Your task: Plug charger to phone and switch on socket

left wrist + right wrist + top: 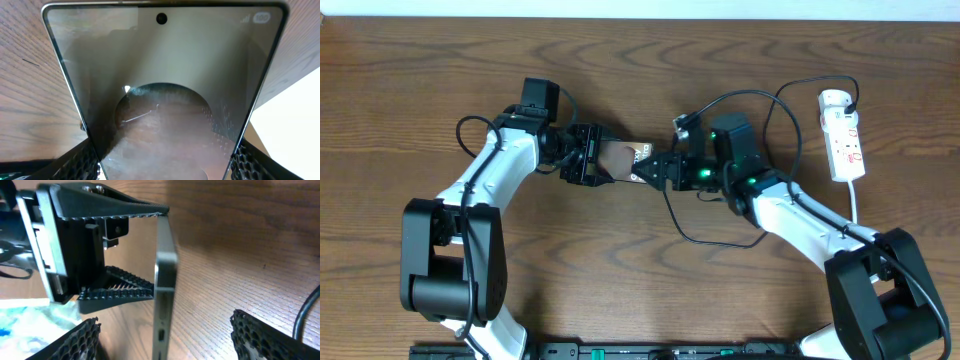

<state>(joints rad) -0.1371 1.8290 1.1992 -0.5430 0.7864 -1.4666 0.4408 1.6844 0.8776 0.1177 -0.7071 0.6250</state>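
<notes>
So the left gripper clamps the phone; right gripper gapes empty (charger tip at its one o'clock), probably grab the phone next.

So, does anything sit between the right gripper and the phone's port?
The phone's own body does. The phone, clamped by the left gripper, shows its top edge, not its port, between the open fingers of the right gripper, unblocked.

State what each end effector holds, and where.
The left end effector clamps the phone across its two long edges; the right end effector is open, holding nothing.
</notes>
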